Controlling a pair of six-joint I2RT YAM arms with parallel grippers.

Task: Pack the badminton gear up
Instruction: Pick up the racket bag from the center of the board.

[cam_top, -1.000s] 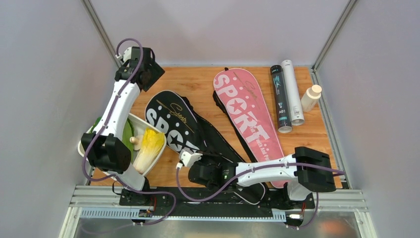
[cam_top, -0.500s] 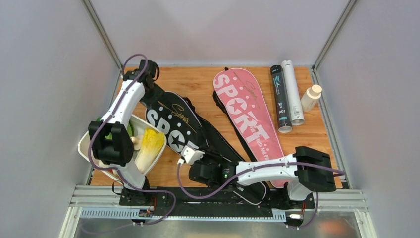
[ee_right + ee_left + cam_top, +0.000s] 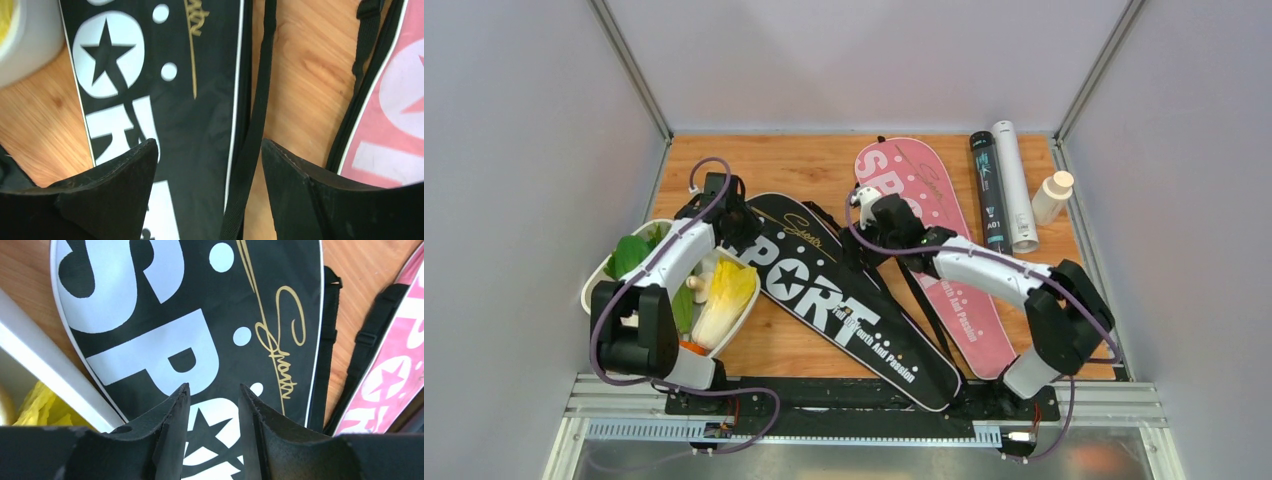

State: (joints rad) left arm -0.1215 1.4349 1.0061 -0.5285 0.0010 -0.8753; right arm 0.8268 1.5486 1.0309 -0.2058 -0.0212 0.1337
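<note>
Wood desk [image 3: 824, 165] has the black bag [image 3: 844, 310] lying diagonally mid-desk, left tool [image 3: 214, 390] and right tool [image 3: 207, 145] both open and empty over it, guessing bag-straightening step, next needs an edge pinch.

white arm links [image 3: 674, 255], black joint housings [image 3: 1064, 325], looping purple cables [image 3: 591, 335] and matte black end effector fingers [image 3: 115, 195].

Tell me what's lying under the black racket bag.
Only the wooden table shows around the black racket bag; anything beneath or inside it is covered.
</note>
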